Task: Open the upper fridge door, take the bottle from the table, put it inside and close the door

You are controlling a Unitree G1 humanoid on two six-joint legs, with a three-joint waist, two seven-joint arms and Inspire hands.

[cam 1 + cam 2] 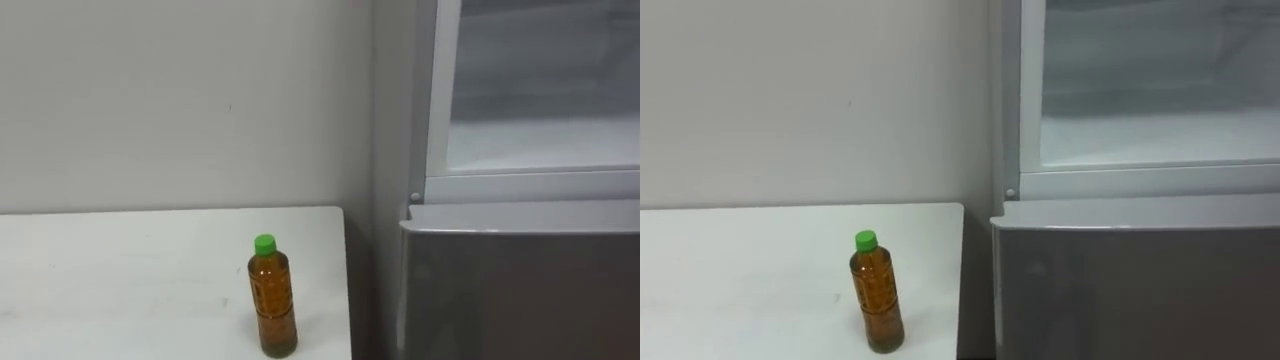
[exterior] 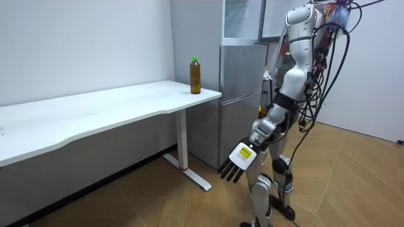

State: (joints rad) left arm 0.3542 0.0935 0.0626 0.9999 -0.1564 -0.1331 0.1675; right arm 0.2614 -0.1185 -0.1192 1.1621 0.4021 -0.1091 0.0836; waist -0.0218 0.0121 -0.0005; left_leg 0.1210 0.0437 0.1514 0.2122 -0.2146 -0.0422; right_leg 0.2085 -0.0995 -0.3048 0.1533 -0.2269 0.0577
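One bottle (image 1: 272, 297), amber with a green cap, stands upright on the white table (image 1: 120, 280), near the end beside the fridge (image 1: 520, 285). My left hand (image 2: 237, 165) hangs low at my side, fingers straight, holding nothing. The upper compartment (image 1: 540, 90) is open.

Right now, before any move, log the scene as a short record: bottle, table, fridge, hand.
bottle: upright, green cap on, amber liquid, nothing touching it
place: on the table, near the corner beside the fridge
upper compartment: open, white inside
lower door: shut
left hand: hangs low, fingers straight, holds nothing
robot: stands before the fridge, past the table's end
task state: bottle not yet picked up
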